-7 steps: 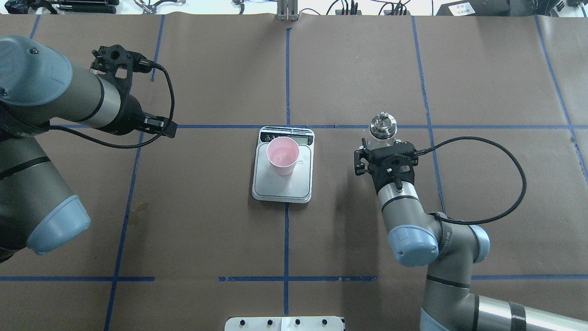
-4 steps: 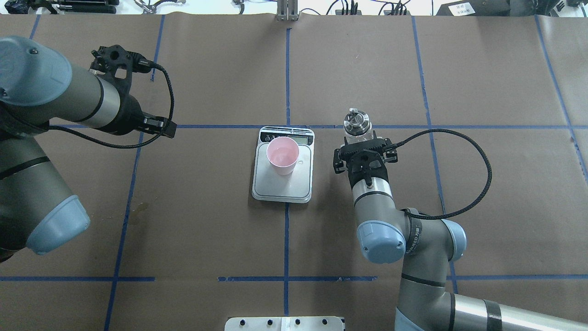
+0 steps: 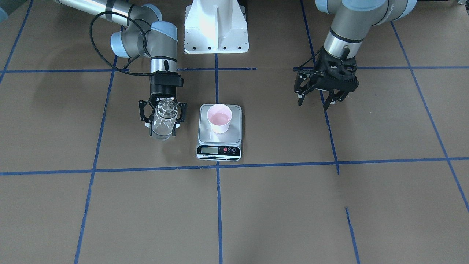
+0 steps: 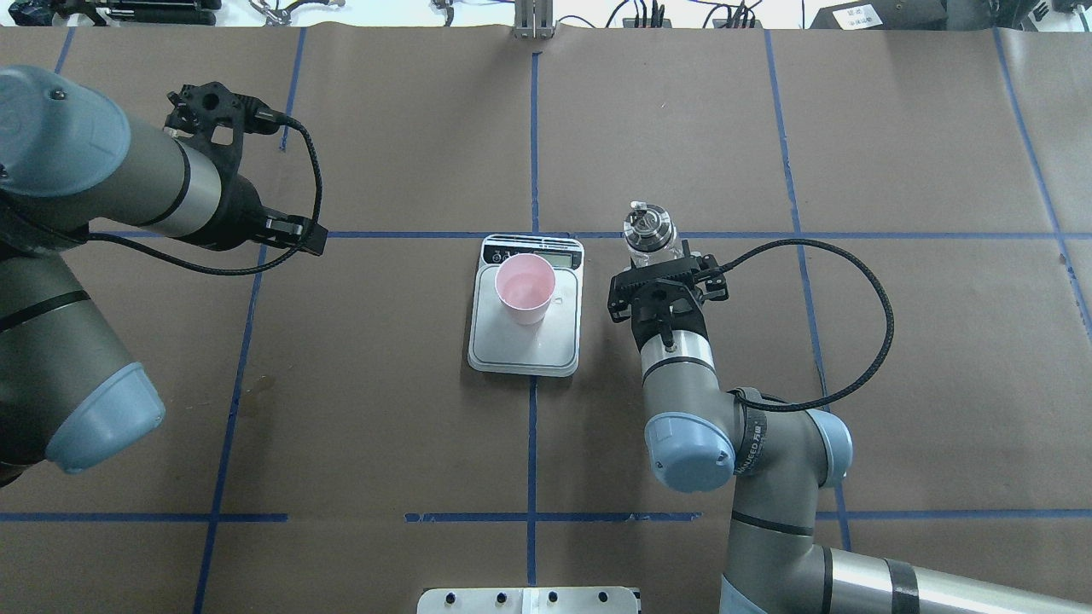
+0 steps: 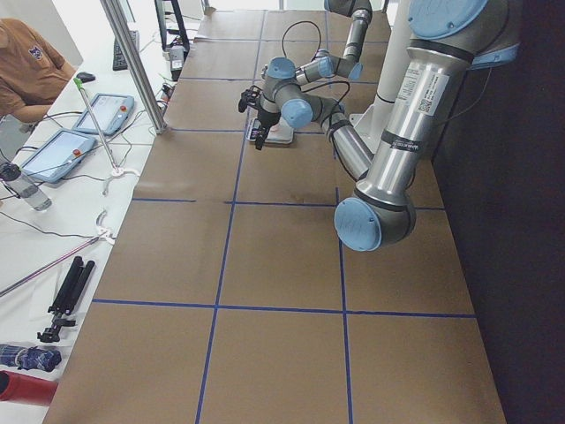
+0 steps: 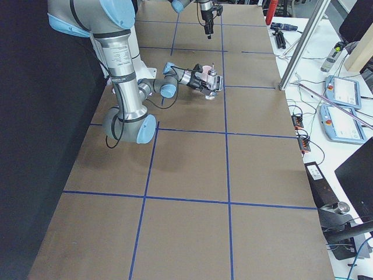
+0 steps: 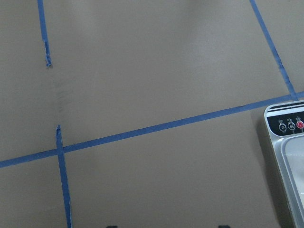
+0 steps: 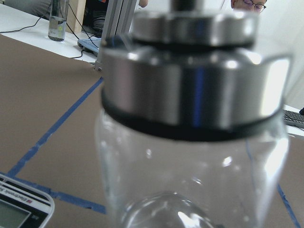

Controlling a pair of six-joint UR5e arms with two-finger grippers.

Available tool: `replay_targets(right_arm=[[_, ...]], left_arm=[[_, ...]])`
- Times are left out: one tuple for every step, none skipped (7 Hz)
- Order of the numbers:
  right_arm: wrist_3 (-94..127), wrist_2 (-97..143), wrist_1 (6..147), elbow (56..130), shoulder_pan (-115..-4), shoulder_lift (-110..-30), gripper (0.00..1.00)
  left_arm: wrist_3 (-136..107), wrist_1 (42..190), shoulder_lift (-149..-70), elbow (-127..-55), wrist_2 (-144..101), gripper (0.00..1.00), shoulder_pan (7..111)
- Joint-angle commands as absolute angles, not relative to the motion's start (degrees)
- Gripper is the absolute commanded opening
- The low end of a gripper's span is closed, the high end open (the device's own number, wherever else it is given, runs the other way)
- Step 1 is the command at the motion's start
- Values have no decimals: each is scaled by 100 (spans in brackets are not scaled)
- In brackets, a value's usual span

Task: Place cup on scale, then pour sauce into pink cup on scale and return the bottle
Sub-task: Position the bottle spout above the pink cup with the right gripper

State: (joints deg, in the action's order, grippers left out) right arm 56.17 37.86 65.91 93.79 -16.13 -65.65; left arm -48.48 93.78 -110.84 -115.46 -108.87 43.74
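The pink cup (image 4: 522, 287) stands upright on the steel platform of the scale (image 4: 563, 341) at the table's middle; both show in the front-facing view too, the cup (image 3: 219, 118) and the scale (image 3: 236, 110). My right gripper (image 4: 657, 256) is shut on the clear glass bottle (image 4: 650, 232) with its silver collar, held upright just to the right of the scale. The bottle fills the right wrist view (image 8: 194, 142) and shows in the front-facing view (image 3: 163, 123). The clear sauce inside is hard to make out. My left gripper (image 3: 318, 101) hangs open and empty, far from the scale.
Blue tape lines (image 4: 533, 145) cross the brown paper table cover. The white robot base (image 3: 216, 25) stands at the table's robot side. An operator (image 5: 26, 71) sits past the far edge with tablets and cables. The scale's corner shows in the left wrist view (image 7: 285, 152).
My right arm has carried the bottle leftward, from well right of the scale to close beside it. The left arm, cup and scale have not moved.
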Motion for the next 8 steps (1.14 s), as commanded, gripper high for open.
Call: replay_targets(right_arm=[[4898, 3413, 7292, 9422, -1574, -6574, 0], [4556, 3097, 7765, 9422, -1451, -6531, 0], [4527, 3102, 7874, 9500, -1424, -6365, 0], [4526, 3094, 7892, 9544, -1415, -6337, 0], [4492, 3094, 7936, 9554, -1415, -6302, 0], [4483, 3076, 8258, 9580, -1406, -6293, 0], [4465, 3067, 8601, 9597, -1398, -6284, 0], [4143, 3076, 8831, 9598, -1389, -6267, 0]], left_arm=[[-4860, 9378, -11083, -11549, -10890, 77, 4377], [-4878, 9378, -11083, -11558, -10890, 77, 4377], [-4878, 9378, -11083, -11558, -10890, 77, 4386], [-4878, 9378, -11083, -11558, -10890, 77, 4386], [-4878, 9378, -11074, -11549, -10890, 77, 4386], [-4869, 9378, -11057, -11549, -10890, 77, 4386], [-4869, 9378, -11057, -11549, -10890, 77, 4386], [-4843, 9378, -11057, -11549, -10890, 79, 4394]])
